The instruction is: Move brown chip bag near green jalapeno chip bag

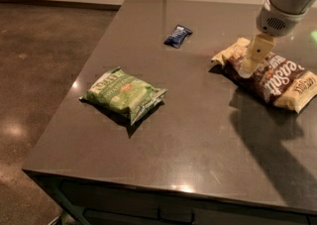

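Green jalapeno chip bag (124,94) lies well left of the gripper (250,65), on the table (198,135). The gripper sits low over the left end of the brown chip bag (277,78); whether it holds the bag cannot be told. The bags are well apart, so the transfer is judged outstanding. The brown bag's long axis runs diagonally, from under the gripper rightward and frontward.

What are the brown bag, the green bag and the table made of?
Brown chip bag, where the gripper hangs: probably thin plastic film, crinkled with shiny creases. Green jalapeno chip bag: likely the same film, puffy and smoother. Table: dark polished top, maybe stone or laminate; it mirrors lights.
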`<state>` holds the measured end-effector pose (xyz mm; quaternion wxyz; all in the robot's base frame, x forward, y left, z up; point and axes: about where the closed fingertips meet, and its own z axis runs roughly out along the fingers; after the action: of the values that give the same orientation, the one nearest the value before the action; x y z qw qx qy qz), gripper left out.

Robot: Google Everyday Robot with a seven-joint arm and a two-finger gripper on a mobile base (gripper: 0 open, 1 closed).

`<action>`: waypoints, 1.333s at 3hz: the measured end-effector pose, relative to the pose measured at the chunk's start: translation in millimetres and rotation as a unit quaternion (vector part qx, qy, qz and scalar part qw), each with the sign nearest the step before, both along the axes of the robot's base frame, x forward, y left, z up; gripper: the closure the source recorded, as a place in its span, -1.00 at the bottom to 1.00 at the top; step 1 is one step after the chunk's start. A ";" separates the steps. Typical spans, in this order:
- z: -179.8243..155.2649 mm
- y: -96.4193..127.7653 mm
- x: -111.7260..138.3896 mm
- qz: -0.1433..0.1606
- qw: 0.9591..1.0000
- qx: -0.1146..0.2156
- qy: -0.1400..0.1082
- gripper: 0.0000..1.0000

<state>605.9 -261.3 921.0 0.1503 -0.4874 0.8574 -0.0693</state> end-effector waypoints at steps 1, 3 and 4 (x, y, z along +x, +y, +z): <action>-11.3 -9.2 15.5 -0.015 1.000 -0.002 0.006 -1.00; -49.4 -21.8 34.8 -0.050 0.998 -0.005 0.034 -0.93; -56.7 -23.5 37.8 -0.056 0.998 -0.006 0.041 -0.50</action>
<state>643.7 -284.9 864.3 0.1077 -0.4422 0.8882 -0.0629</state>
